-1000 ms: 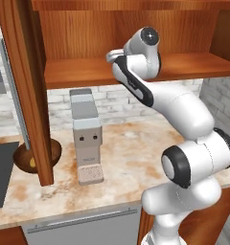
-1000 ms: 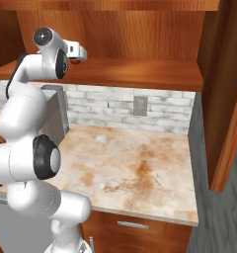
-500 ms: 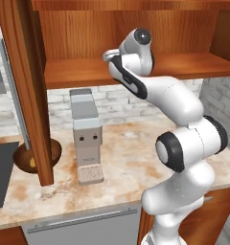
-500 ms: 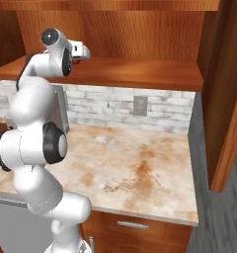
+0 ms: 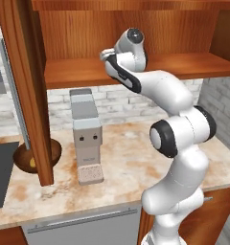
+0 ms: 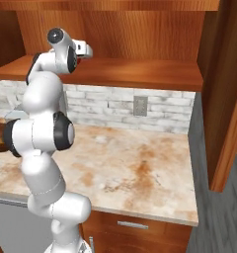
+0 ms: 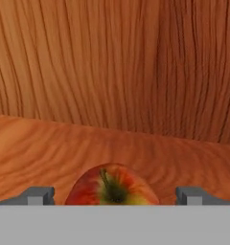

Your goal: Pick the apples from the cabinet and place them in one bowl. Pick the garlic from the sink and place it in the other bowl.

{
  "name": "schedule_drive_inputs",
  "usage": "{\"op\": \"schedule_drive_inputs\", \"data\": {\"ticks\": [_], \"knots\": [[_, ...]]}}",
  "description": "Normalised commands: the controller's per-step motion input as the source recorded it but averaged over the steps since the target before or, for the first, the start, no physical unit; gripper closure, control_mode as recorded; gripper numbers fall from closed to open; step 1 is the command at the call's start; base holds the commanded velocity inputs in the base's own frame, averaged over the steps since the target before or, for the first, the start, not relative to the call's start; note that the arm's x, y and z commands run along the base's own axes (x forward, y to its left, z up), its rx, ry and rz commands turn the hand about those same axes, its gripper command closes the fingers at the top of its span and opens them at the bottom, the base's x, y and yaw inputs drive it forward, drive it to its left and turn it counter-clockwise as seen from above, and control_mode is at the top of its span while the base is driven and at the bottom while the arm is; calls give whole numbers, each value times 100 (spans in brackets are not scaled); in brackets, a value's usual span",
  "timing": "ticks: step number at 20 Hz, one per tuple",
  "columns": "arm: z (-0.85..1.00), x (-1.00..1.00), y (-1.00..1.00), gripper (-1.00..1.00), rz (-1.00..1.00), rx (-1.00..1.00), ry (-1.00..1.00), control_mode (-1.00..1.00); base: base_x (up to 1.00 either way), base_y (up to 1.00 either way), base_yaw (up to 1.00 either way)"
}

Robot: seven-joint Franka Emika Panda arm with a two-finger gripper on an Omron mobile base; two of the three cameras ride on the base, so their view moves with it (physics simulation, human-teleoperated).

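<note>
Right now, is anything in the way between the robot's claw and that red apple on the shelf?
Nothing visible. In the hand view the open gripper has one fingertip on each side of the apple, with only bare shelf around it.

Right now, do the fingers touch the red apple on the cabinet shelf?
Apart. The hand view shows the red apple between the two fingers, with bare shelf wood visible on each side of it.

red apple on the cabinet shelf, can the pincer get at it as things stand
Probably yes: the open pincer has the red apple centred between its fingertips on the cabinet shelf, with nothing between them.
</note>
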Motion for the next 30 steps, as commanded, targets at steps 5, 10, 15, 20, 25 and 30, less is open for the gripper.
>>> {"op": "schedule_drive_inputs", "data": {"ticks": [5,10,15,20,25,30], "knots": [[-13,20,16,100,0,0,-1,-100,0,0,0],[-5,0,6,100,-2,0,-1,-100,0,0,0],[-1,-8,13,100,-2,-1,-8,-100,0,0,0],[0,-38,7,100,-6,-3,-14,-100,0,0,0],[15,-48,0,100,-7,1,-1,-100,0,0,0],[26,-72,-6,100,-5,7,3,-100,0,0,0]]}}
